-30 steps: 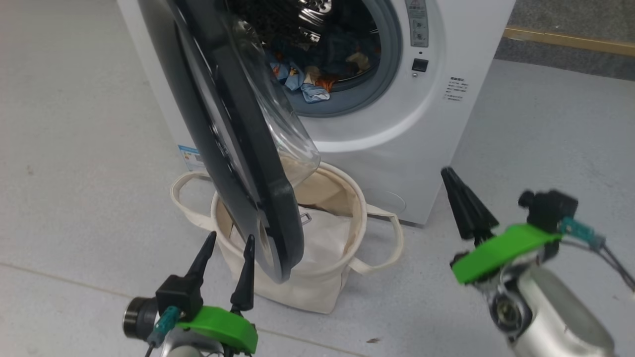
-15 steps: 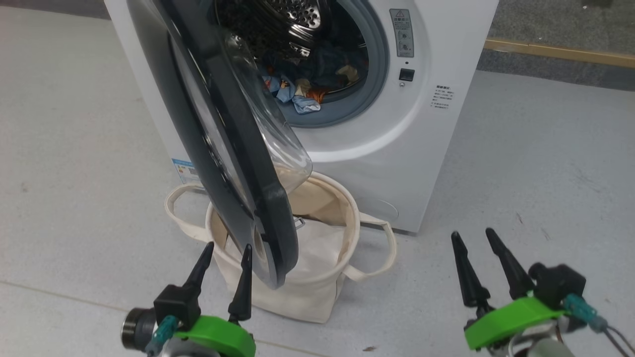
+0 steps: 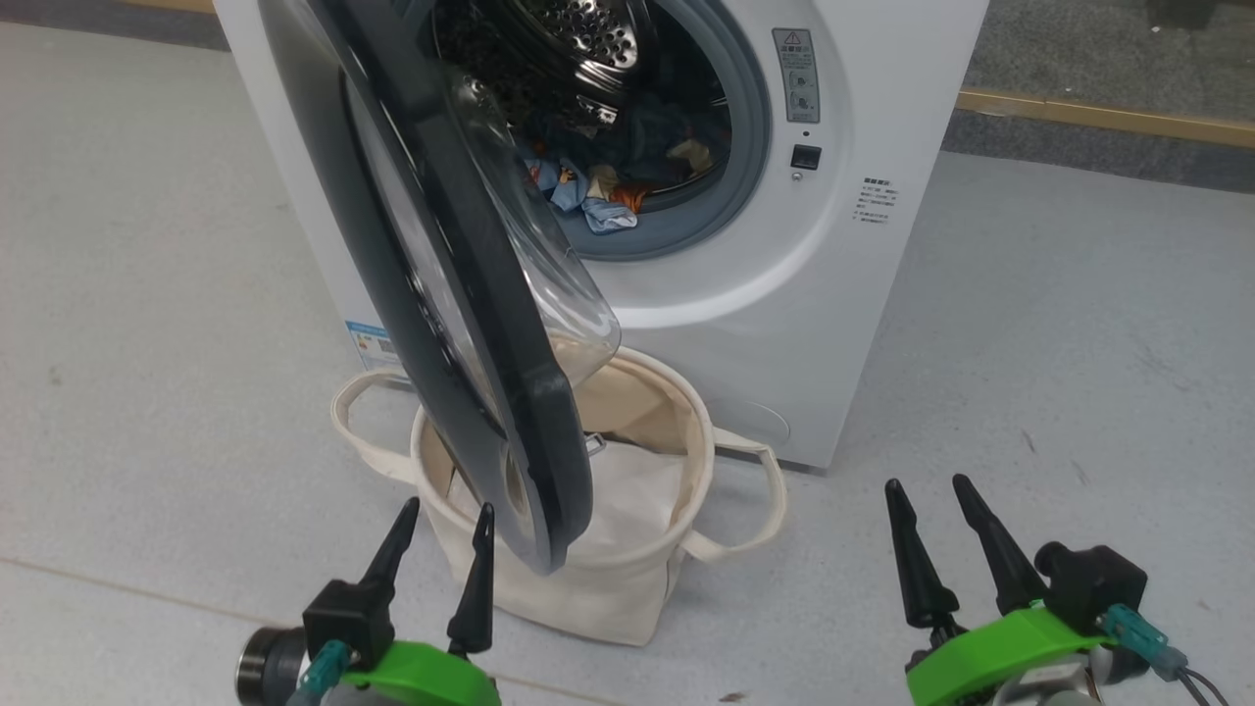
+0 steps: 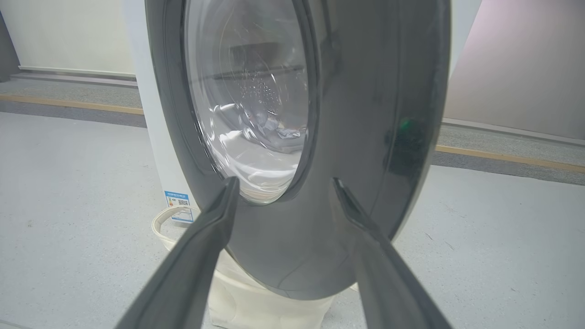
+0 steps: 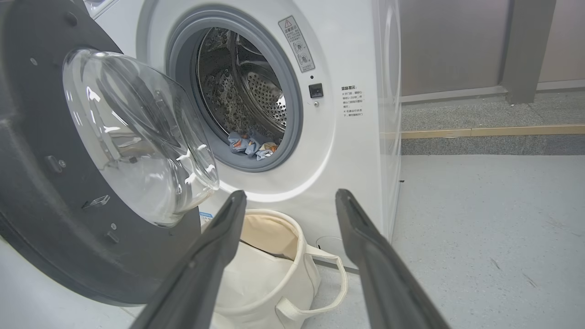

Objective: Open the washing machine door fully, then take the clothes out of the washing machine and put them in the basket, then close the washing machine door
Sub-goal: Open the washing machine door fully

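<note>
We were on step one: the washing machine door [image 3: 490, 343] hung half open over the basket [image 3: 608, 588], the clothes [image 3: 593, 196] inside the washing machine [image 3: 863, 118]. The left gripper [image 3: 448, 508] and right gripper [image 3: 927, 483] were spread and empty. Next, we judged, the left needed to push the door wider.

The floor [image 3: 1079, 294] is pale grey, smooth and faintly speckled, with a few small dark marks. A thin seam [image 3: 118, 585] crosses the lower left of the head view. At its upper right, a yellowish strip [image 3: 1108, 116] borders a darker, rougher band [image 3: 1079, 59]. In the right wrist view's upper right, a dark post [image 5: 528, 45] stands against a grey wall [image 5: 452, 41]. The light is soft and even.
</note>
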